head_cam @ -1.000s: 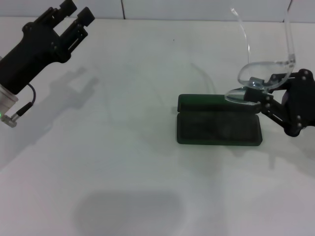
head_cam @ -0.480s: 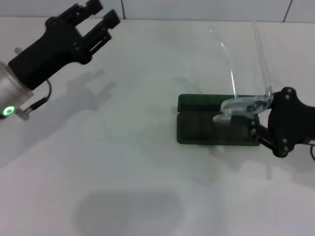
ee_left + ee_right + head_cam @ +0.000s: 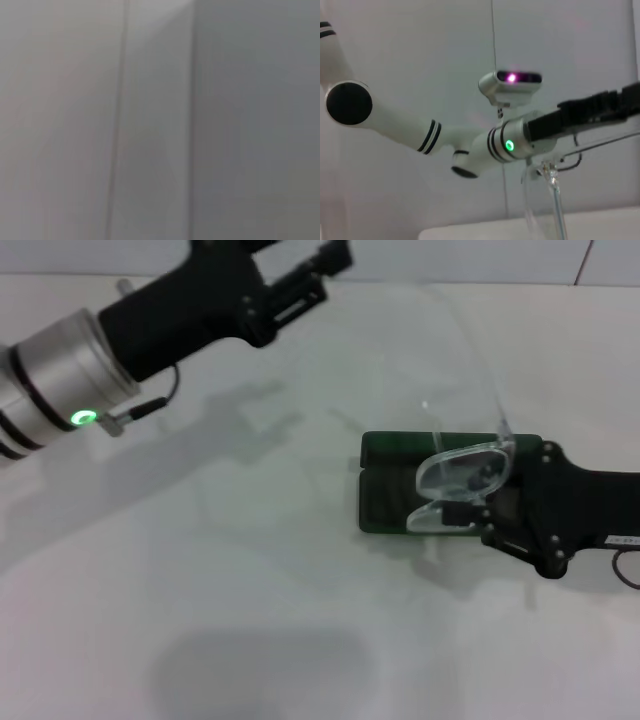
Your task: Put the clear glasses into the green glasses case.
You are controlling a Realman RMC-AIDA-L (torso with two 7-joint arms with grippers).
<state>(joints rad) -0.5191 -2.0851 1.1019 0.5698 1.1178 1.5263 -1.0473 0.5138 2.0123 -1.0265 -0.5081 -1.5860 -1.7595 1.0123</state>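
Observation:
The green glasses case (image 3: 392, 508) lies open on the white table at centre right, its lid (image 3: 400, 448) folded back on the far side. My right gripper (image 3: 472, 500) reaches in from the right, well above the case, and is shut on the clear glasses (image 3: 455, 472). The lenses hang well above the case's right half, and the thin arms rise up and back. One glasses arm (image 3: 555, 200) shows in the right wrist view. My left gripper (image 3: 318, 275) is raised at the back, left of centre, open and holding nothing.
The white table (image 3: 250, 590) spreads left of and in front of the case. A wall runs along its far edge. The right wrist view looks at my left arm (image 3: 520, 137) and its wrist camera (image 3: 510, 82). Plain grey surfaces fill the left wrist view.
My right gripper has come down and to the left with the glasses, bringing the lenses over the open case, still well above it. The left arm has swung right along the back.

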